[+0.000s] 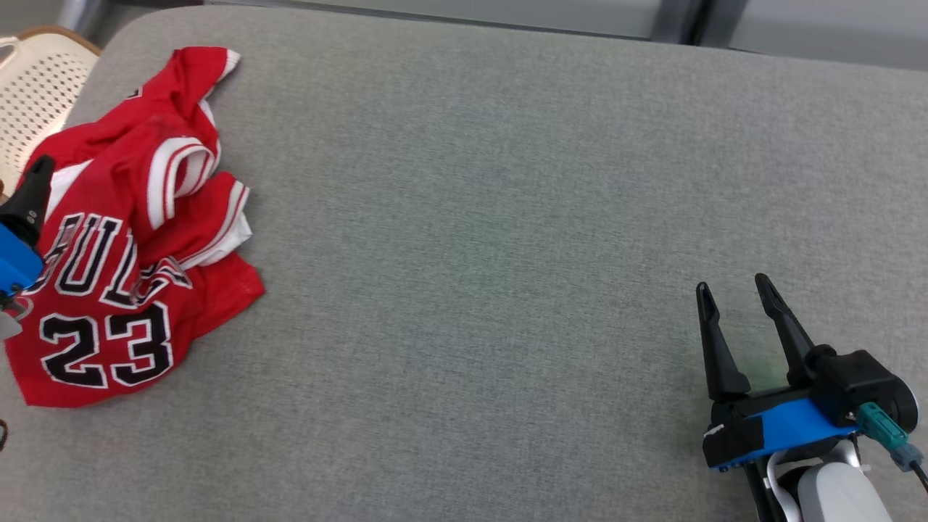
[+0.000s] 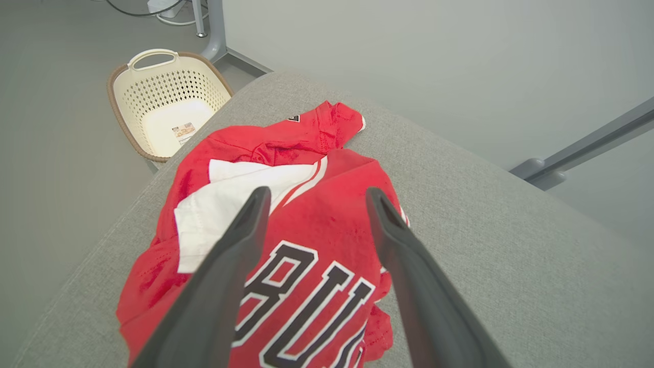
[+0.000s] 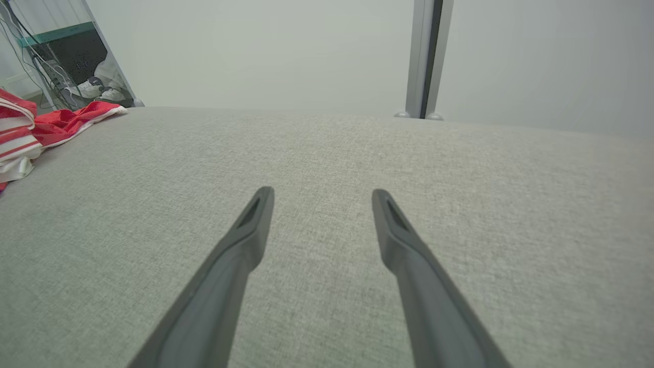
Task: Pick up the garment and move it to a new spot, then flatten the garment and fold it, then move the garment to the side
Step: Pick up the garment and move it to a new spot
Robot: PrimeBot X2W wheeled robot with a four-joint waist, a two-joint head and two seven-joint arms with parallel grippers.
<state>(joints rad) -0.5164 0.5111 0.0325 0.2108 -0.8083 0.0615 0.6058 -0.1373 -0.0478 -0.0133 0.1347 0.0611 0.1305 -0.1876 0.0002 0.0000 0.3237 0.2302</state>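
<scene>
Jersey (image 1: pixel 138 239) bunched at 9 o'clock on the counter (image 1: pixel 507 217), just under left jaws, wide open; right jaws, also wide, well apart at 4 o'clock.

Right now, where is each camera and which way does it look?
Head view: on the head, looking down at the grey table and red jersey; right hand open, lower right.
Left wrist view: above the jersey, facing the basket; left hand open.
Right wrist view: low, looking across the table; right hand open.
All three share the jersey.
</scene>
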